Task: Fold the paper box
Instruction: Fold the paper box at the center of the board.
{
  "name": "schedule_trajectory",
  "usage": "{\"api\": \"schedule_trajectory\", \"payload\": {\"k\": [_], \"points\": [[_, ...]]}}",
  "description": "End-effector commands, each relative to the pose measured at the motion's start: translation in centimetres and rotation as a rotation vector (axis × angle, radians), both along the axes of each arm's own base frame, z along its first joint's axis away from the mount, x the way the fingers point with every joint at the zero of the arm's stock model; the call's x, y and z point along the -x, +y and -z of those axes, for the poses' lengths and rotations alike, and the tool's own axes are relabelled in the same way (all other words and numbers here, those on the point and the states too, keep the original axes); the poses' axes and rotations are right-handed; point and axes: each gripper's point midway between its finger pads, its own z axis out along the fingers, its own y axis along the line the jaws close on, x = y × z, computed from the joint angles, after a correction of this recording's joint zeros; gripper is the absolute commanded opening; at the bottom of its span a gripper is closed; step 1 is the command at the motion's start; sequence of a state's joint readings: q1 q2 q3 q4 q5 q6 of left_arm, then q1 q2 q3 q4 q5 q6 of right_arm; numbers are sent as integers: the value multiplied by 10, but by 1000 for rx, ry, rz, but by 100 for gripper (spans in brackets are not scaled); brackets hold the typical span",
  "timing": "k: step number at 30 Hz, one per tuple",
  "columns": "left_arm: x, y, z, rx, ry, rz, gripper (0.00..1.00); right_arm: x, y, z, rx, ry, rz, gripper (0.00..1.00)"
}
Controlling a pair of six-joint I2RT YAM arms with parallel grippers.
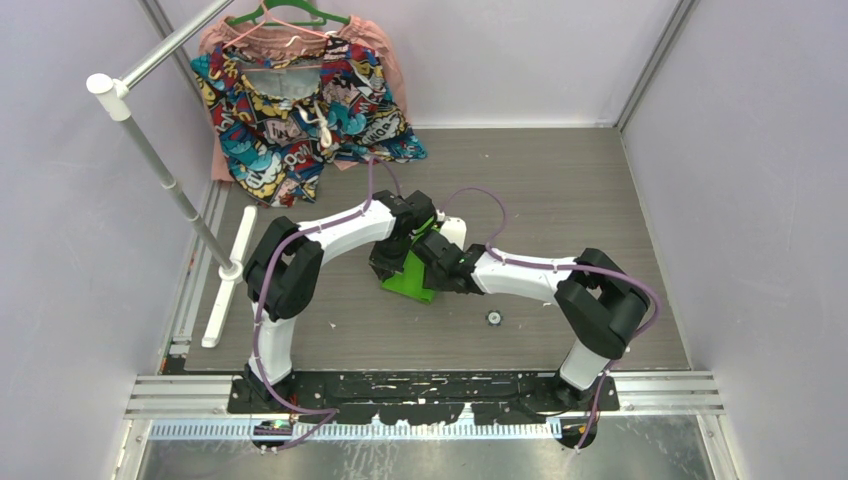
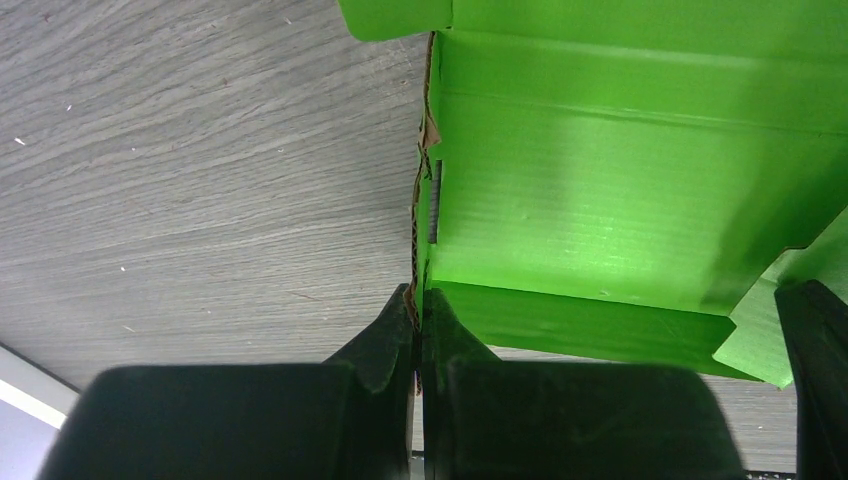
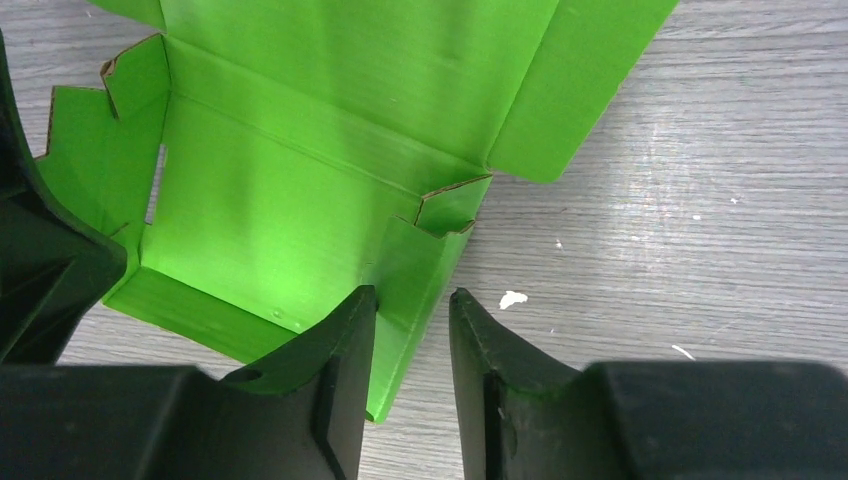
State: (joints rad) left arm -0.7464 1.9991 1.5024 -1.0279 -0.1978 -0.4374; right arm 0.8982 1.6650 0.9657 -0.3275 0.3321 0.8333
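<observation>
The paper box [image 1: 410, 280] likely handles as light, easily creased card; hold it by the wall edges. The left gripper [image 2: 418, 300] pinches one wall; the right gripper [image 3: 412, 300] straddles another, jaws apart.

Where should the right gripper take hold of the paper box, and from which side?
Grip the paper box by its upright side wall, from above, one finger inside and one outside: the thin edge stands between the fingers of the open right gripper. The left gripper pinches the opposite wall.
</observation>
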Motion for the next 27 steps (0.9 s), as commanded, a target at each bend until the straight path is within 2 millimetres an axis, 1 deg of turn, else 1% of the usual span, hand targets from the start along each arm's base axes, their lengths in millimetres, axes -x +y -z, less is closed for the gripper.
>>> {"api": "schedule_trajectory", "payload": {"k": [1,6,12,17,19,22,27], "points": [[-6,-8,-7,17,-23,2,0,4,-6,4,58,12,-9,40],[-7,-8,-6,15,-21,0,0,5,-5,6,66,15,-14,39],[-8,-9,-8,19,-25,-1,0,5,-3,9,72,21,-18,28],[-9,-9,-9,20,-25,-1,0,5,-3,13,82,27,-20,21],[-9,-9,-9,18,-27,-1,0,5,-4,13,84,28,-20,25],[-10,-9,-9,17,-28,-1,0,5,-4,13,85,29,-21,36],[-10,-9,-9,16,-28,-7,0,5,-5,13,83,26,-19,39]]}}
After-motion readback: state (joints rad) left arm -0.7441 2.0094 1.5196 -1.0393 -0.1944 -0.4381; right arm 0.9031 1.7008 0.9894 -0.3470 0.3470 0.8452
